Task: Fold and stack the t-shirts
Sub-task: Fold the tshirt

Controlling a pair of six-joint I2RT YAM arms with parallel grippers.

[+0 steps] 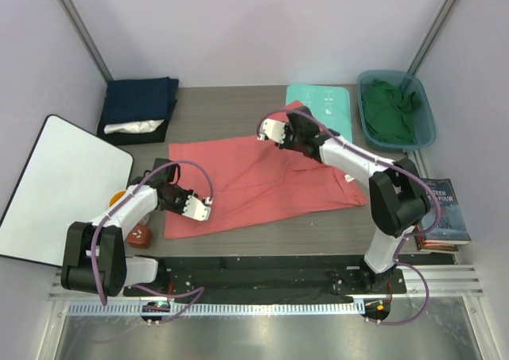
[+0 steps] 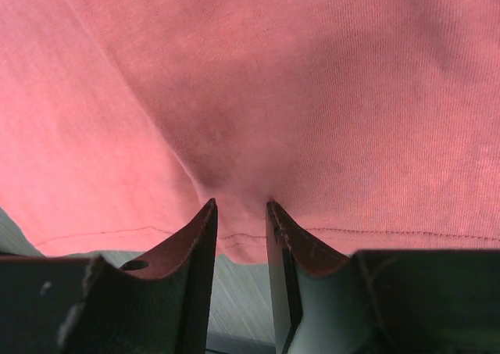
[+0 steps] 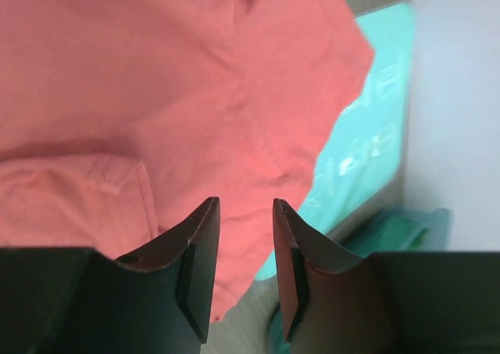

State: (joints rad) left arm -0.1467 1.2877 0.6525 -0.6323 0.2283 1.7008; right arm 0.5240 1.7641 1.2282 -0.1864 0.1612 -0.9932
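Observation:
A coral-red t-shirt point(image 1: 262, 177) lies spread flat on the middle of the table. My left gripper point(image 1: 196, 208) is at its lower-left hem. In the left wrist view the fingers point(image 2: 205, 237) stand a narrow gap apart, with the hem point(image 2: 242, 241) creased in that gap. My right gripper point(image 1: 273, 129) hovers over the shirt's far edge by a sleeve, jaws narrowly apart and empty, as the right wrist view point(image 3: 244, 207) shows. A folded navy shirt point(image 1: 141, 99) lies on a white one point(image 1: 134, 126) at the back left. A dark green shirt point(image 1: 390, 110) fills a bin.
A mint-green board point(image 1: 328, 104) lies at the back, partly under the red shirt. The blue-green bin point(image 1: 427, 114) is at the back right. A white board point(image 1: 56, 185) lies on the left, with small orange and red objects point(image 1: 140, 234) beside it. Books point(image 1: 445, 210) are stacked on the right.

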